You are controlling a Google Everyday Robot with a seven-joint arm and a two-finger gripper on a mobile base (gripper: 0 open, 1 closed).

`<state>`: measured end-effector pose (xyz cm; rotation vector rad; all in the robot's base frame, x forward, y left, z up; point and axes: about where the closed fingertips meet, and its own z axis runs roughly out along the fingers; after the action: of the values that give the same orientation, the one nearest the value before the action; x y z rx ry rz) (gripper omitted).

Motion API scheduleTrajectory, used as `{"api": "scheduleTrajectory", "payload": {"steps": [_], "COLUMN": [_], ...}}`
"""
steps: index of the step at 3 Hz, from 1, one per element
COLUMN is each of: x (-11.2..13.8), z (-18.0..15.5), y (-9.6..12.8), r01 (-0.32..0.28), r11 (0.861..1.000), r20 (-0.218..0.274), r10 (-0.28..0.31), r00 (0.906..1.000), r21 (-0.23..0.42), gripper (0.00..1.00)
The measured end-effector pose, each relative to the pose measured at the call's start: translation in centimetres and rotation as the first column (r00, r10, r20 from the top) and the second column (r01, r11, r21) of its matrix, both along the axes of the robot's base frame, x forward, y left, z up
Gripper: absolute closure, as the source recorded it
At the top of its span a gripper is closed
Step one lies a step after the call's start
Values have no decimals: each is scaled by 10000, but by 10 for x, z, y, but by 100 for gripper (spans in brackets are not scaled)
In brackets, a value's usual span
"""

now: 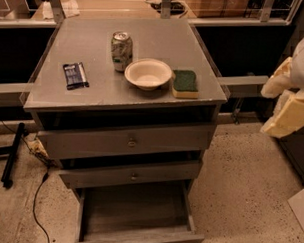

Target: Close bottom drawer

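The bottom drawer (136, 215) of the grey wood cabinet stands pulled far out toward me. Its plank floor is bare and its flat front (143, 239) lies at the lower edge of the view; its knob is out of view. Above it the mid-width drawer front (132, 175) and the widest drawer front (129, 141) stick out only slightly. My gripper (288, 106) shows as cream-coloured parts at the right edge, well right of the cabinet at about the height of the cabinet top, touching nothing.
On the cabinet top (93, 96) stand a soda can (121, 51), a white bowl (148, 73), a green sponge (185, 83) and a dark snack packet (75, 75). A cable (36, 199) and a black bar (12, 153) lie on the speckled floor at the left.
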<state>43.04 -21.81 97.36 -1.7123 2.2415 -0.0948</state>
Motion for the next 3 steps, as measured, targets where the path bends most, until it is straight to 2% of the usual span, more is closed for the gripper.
{"api": "scheduleTrajectory", "payload": {"steps": [2,3], "x": [0,-9], "z": [0,-13], "y": [0,2], "r01": [1,191], "r11": [10000,9992], "r20": [-1,-232], "r10": [-1,-183], "r00": [10000,9996], "r21": [2,337], "gripper": [89,100]}}
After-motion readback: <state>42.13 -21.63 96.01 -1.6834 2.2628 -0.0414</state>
